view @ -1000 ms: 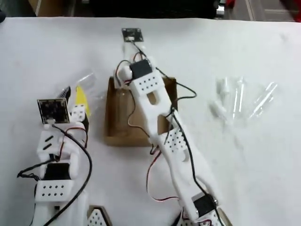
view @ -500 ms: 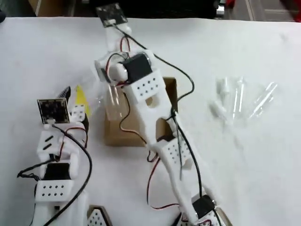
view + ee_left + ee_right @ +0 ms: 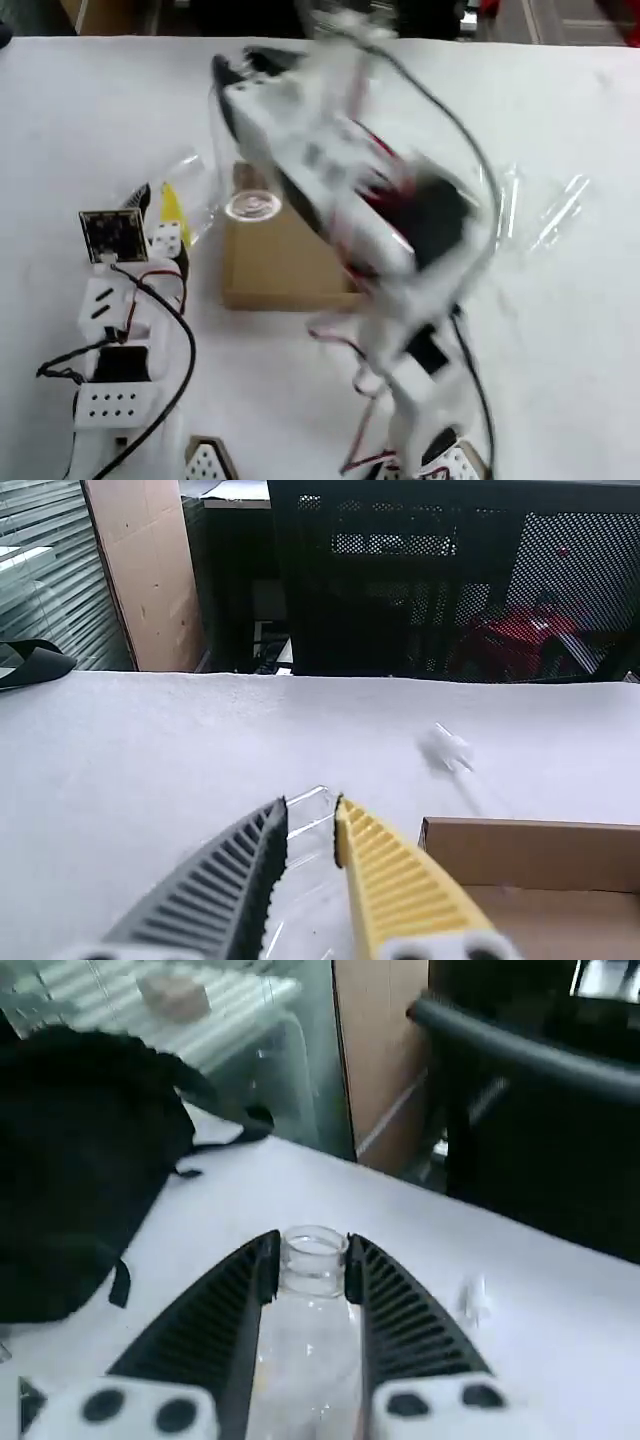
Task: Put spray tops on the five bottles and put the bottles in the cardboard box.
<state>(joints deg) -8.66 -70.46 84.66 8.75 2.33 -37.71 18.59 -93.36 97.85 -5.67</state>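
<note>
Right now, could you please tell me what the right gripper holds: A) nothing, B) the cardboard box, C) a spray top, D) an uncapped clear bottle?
D: the right gripper is shut on the neck of a clear bottle whose mouth is open, with no top.

Both arms were white printed plastic. The left arm (image 3: 108,300) carried a black servo block, a bracket dotted with small holes, looping black cables (image 3: 183,340) and a black square camera board (image 3: 113,232). The left pincer (image 3: 310,815) had one dark grey and one yellow ridged finger. The right arm (image 3: 340,190) showed red wiring. The right pincer (image 3: 312,1250) had two black ridged fingers on white mounts.
</note>
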